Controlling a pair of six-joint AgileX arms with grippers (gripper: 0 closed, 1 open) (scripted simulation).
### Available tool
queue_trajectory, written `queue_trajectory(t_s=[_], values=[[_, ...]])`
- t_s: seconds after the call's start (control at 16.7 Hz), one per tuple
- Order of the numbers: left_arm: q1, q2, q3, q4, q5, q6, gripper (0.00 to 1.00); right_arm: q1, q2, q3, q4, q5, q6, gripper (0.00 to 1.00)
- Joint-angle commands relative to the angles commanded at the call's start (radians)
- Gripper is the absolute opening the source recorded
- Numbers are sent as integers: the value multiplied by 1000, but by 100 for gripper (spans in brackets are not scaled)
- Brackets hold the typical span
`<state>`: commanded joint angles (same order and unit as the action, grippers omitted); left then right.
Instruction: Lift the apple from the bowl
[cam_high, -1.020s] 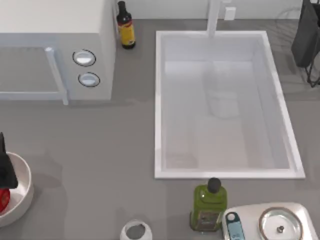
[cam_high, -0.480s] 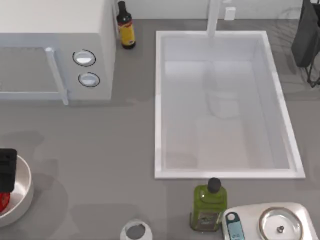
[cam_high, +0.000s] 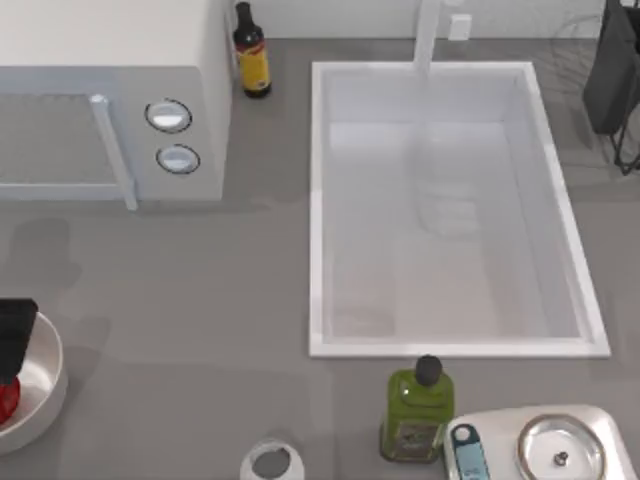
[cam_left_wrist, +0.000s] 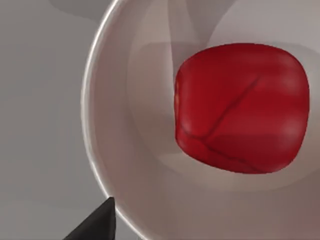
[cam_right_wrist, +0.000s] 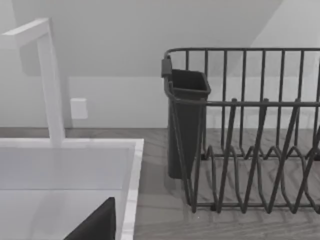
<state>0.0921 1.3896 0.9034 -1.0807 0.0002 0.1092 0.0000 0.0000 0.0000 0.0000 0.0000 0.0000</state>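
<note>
**Apple in the bowl, left gripper poised above**

While the apple (cam_left_wrist: 240, 107) rests in the hollow of the bowl (cam_left_wrist: 107, 150), the left gripper (cam_high: 14, 335) hangs over the bowl's rim at the far left edge of the desk (cam_high: 200, 300). From the wrist view, the apple lies below and ahead of the gripper, with one dark fingertip (cam_left_wrist: 97, 225) showing just outside the rim. Whether the fingers stand wide or narrow, I cannot tell. The apple is not yet held, so the lift looks still to begin.

The right gripper (cam_right_wrist: 97, 222) is parked well away, near the sink (cam_right_wrist: 70, 165) and the dish rack (cam_right_wrist: 250, 130); its spread cannot be told either.

Risks from here, as I judge them:

- The fingertip near the rim could strike the bowl on descent and push or tip it, since it sits outside the wall rather than over the fruit.
- The apple is glossy and rounded, so a grip placed off its middle may squeeze it sideways and let it roll along the smooth inside.
- Closing too shallow on the fruit's upper curve could let it slip free once raised.
</note>
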Motion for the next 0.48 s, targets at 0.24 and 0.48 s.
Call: queue_trajectory(t_s=[0.24,0.48], values=[[0,4,3,-3,0,0,100,0,0,0,0,0,0,100],[-4,20,-26,38,0,0,100,0,0,0,0,0,0,100]])
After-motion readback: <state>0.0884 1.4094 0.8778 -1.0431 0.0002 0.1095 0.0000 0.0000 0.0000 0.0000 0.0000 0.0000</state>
